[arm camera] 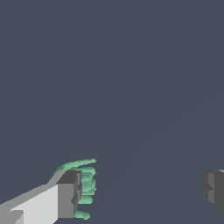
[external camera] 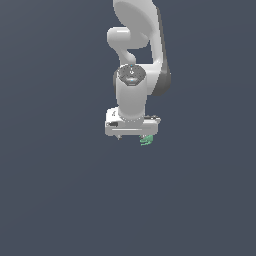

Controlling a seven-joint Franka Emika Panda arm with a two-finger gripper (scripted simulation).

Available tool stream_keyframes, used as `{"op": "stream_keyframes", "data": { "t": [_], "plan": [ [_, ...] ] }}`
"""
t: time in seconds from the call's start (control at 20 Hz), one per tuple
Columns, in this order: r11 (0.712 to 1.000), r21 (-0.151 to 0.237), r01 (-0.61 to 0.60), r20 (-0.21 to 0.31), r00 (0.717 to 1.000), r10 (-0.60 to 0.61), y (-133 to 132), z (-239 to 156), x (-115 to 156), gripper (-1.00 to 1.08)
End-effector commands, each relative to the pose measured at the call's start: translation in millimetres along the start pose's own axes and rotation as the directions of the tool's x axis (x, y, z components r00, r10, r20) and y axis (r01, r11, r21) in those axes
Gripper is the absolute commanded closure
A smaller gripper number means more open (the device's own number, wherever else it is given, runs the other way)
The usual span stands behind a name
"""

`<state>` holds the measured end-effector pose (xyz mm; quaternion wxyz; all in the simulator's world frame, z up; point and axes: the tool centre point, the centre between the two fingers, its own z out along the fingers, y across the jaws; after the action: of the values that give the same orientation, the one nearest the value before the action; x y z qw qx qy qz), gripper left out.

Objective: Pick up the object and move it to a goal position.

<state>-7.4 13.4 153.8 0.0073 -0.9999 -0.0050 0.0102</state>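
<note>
The gripper [arm camera: 140, 192] is gaping wide, gripping nothing; the object [arm camera: 86, 183] is sitting beyond one finger's tip, prob. off-centre, so it's needing re-centring before closing.

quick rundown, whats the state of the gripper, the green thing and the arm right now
gripper: open, fingers wide apart, nothing clamped between them
green lumpy object: not grasped, beyond one finger's tip and partly hidden behind it; whether they touch cannot be told; in the exterior view it peeks out under the gripper's edge on that view's right
arm: reaching down, wrist above the object
</note>
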Motion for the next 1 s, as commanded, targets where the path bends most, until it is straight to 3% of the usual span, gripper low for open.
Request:
{"op": "stream_keyframes", "data": {
  "t": [0.0,0.45,0.95],
  "plan": [
    [1.000,0.000,0.000,0.000,1.000,0.000,0.0,0.0,0.0,-0.92],
    [0.999,0.008,-0.043,0.012,0.999,0.043,29.0,4.2,-1.5,-0.92],
    [0.999,0.001,-0.036,0.007,0.999,0.036,8.4,15.3,-11.2,-0.92]
  ]
}}
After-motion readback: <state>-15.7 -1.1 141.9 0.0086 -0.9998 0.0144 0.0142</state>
